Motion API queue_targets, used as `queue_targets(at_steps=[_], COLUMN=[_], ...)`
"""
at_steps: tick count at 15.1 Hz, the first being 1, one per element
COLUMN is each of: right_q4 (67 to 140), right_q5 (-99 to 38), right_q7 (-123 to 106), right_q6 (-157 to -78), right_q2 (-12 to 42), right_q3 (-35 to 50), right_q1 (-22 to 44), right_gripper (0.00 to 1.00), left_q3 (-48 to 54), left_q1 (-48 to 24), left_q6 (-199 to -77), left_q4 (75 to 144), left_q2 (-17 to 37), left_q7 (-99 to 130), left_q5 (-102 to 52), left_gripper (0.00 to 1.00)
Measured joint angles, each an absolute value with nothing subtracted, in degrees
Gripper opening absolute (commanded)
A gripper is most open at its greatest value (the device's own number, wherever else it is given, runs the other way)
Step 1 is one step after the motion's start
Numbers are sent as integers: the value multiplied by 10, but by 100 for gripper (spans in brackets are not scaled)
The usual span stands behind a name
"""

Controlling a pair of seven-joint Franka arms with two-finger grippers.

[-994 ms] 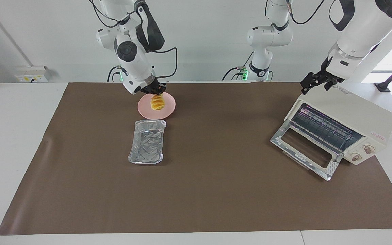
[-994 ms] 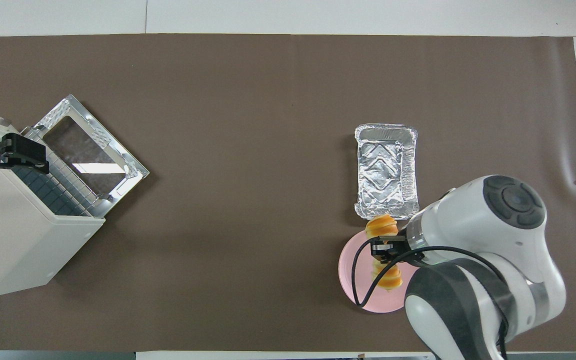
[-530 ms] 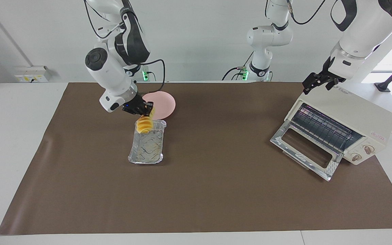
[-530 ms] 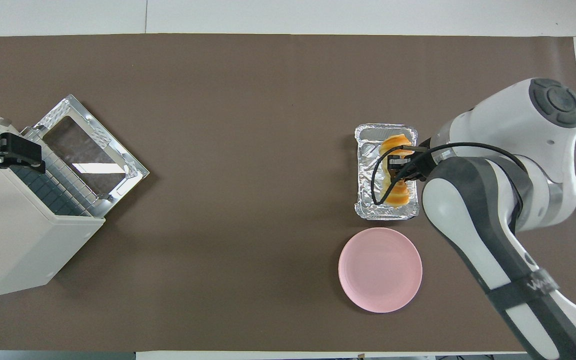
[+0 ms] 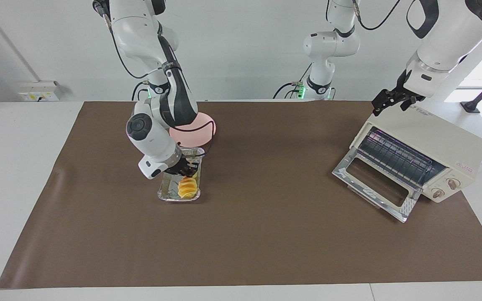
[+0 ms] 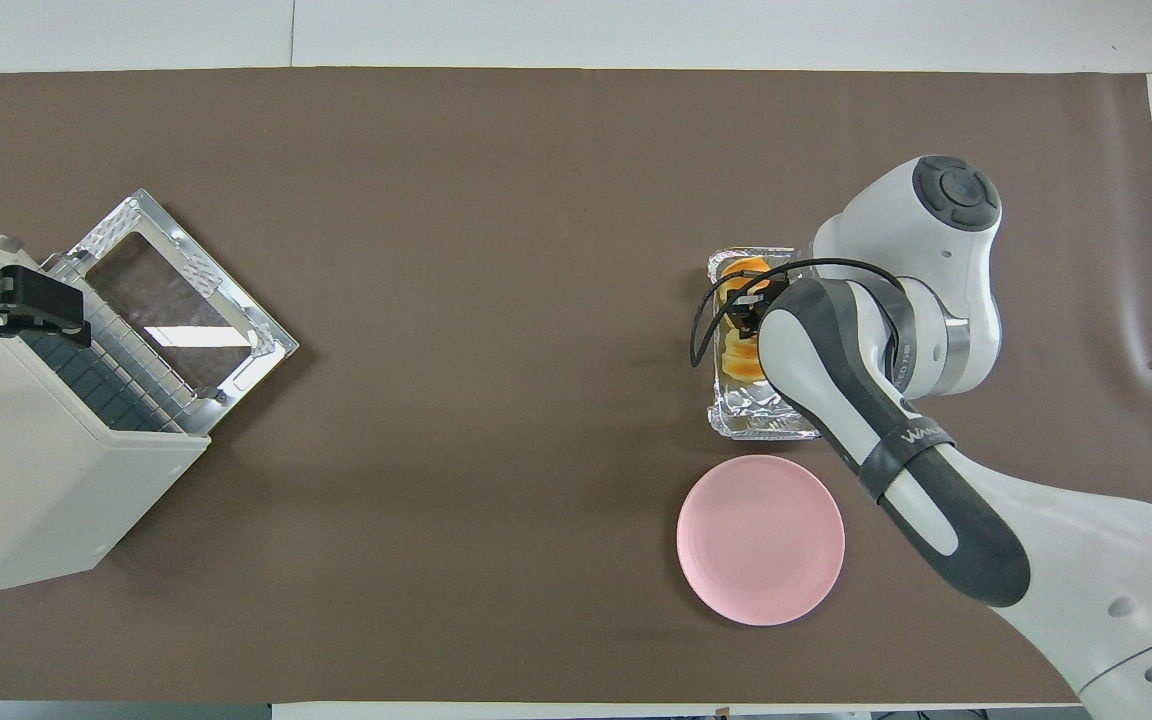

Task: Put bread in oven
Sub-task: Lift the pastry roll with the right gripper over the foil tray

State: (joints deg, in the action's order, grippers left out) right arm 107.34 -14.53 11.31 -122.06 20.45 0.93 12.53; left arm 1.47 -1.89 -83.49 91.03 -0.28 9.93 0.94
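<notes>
Two steps look done: the oven [image 5: 416,159] stands with its glass door dropped open at the left arm's end of the table, and the bread [image 5: 187,187] is off the pink plate [image 5: 202,133]. It now sits low in the foil tray [image 5: 170,193], at the tray's end farther from the robots, with the right gripper [image 5: 185,170] closed on it; whether it already rests on the foil I cannot tell. Left to do, as I judge it: let go, then get tray and bread across the table into the oven, which is well apart from them.

A second ago the bread was held over the plate; since then the right arm has carried it out over the tray and lowered it. The left gripper [image 5: 393,100] waits over the oven's top, jaws wide and holding nothing, unchanged.
</notes>
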Motion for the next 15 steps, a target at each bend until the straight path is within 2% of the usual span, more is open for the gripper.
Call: queue_targets(at_steps=[1, 2, 6, 9, 15], right_q4=[1078, 1082, 1079, 1056, 1063], right_q5=[-145, -145, -145, -128, -106], right_q7=[110, 109, 106, 102, 69], right_q6=[-1223, -1224, -1223, -1191, -1170], right_q2=[204, 204, 201, 190, 170], right_q3=[9, 9, 8, 4, 2], right_q1=[125, 125, 123, 117, 69], right_gripper=[40, 99, 100, 100, 99], left_q3=[15, 15, 15, 15, 15], left_q1=[-19, -19, -19, -19, -19], left_q6=[-835, -835, -835, -835, -835], left_q4=[910, 910, 910, 910, 910], left_q2=[-3, -3, -3, -3, -3], left_q7=[99, 99, 99, 99, 99], left_q5=[9, 9, 9, 9, 9], left_gripper=[100, 100, 100, 100, 100])
